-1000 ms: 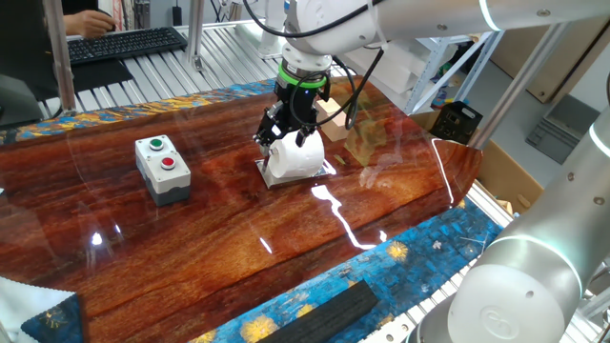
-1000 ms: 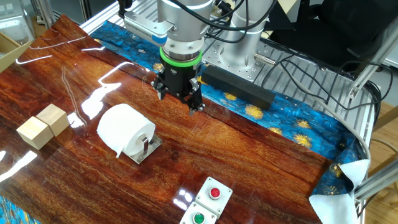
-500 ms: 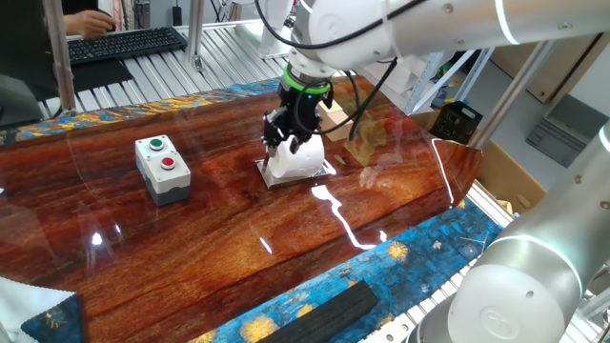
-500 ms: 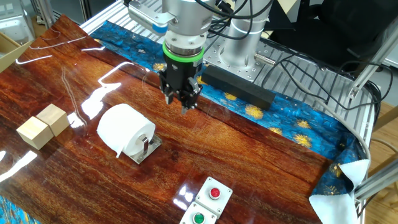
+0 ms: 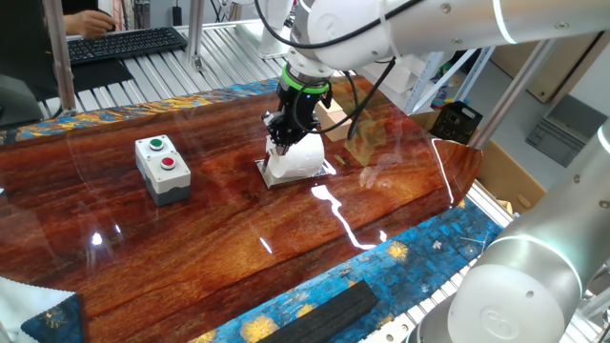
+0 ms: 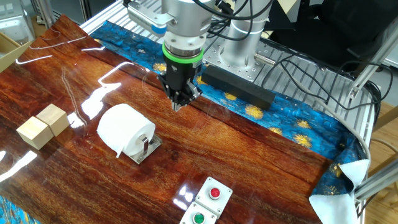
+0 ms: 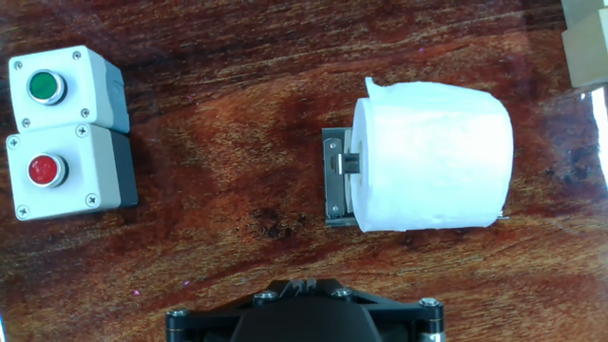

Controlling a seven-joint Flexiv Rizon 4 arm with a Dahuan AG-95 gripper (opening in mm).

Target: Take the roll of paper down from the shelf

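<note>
The white roll of paper (image 6: 124,129) lies sideways on the small chrome shelf (image 6: 148,148) on the wooden table. It also shows in the one fixed view (image 5: 299,157) and in the hand view (image 7: 432,157), where the shelf's bar (image 7: 335,180) enters its core. My gripper (image 6: 177,104) hangs above the table beside the roll, apart from it, towards the blue cloth edge. Its jaws are closed to a point and hold nothing. In the one fixed view my gripper (image 5: 279,143) overlaps the roll. In the hand view my gripper (image 7: 302,284) shows only at the bottom edge.
A grey button box (image 6: 204,205) with a green and a red button stands on the table; it also shows in the hand view (image 7: 66,133). Two tan wooden blocks (image 6: 42,126) lie beyond the roll. A black bar (image 6: 239,87) lies on the blue cloth.
The jaws have closed from open to a point. The hand has stayed over the same spot beside the roll. The roll has not moved.
</note>
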